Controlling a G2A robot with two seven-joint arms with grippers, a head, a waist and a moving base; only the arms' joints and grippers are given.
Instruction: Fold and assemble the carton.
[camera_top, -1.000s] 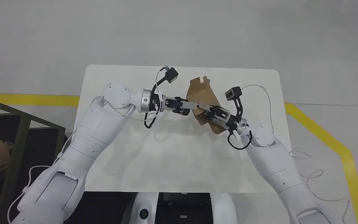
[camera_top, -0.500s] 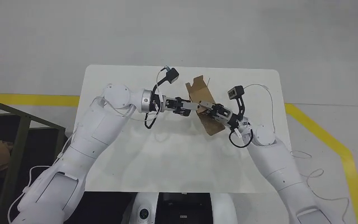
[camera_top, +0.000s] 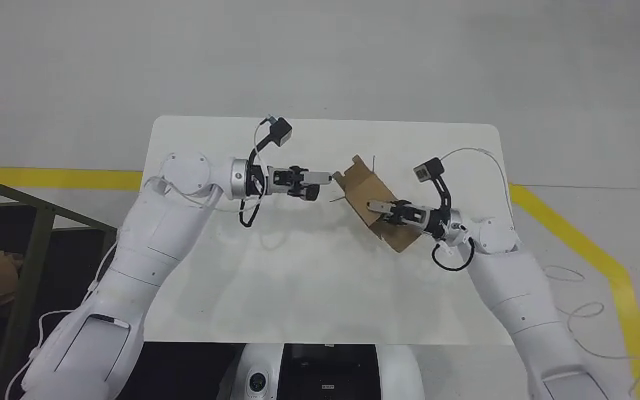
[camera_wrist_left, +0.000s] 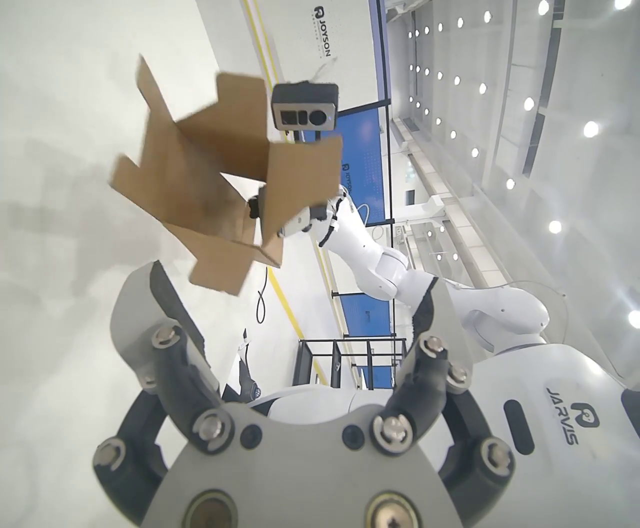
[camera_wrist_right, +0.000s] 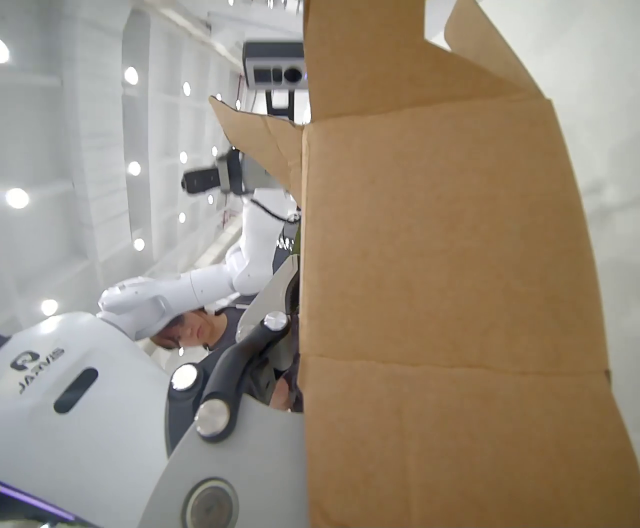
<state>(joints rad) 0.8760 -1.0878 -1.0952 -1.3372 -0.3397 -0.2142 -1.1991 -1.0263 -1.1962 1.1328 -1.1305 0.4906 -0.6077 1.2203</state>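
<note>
So the brown cardboard carton (camera_top: 372, 192) (camera_wrist_left: 200, 200) (camera_wrist_right: 450, 300) is half popped open with its flaps sticking out. It's tilted over the right-of-centre part of the white rectangular table (camera_top: 300, 290), roughly midway between the near and far edges. The right gripper (camera_top: 383, 208) (camera_wrist_left: 296, 226) is clamped onto one of its side panels from the right, so that arm's got it. The left gripper (camera_top: 321, 181) (camera_wrist_left: 292, 280) is just left of the carton, not touching it, fingers spread wide with nothing between them.
</note>
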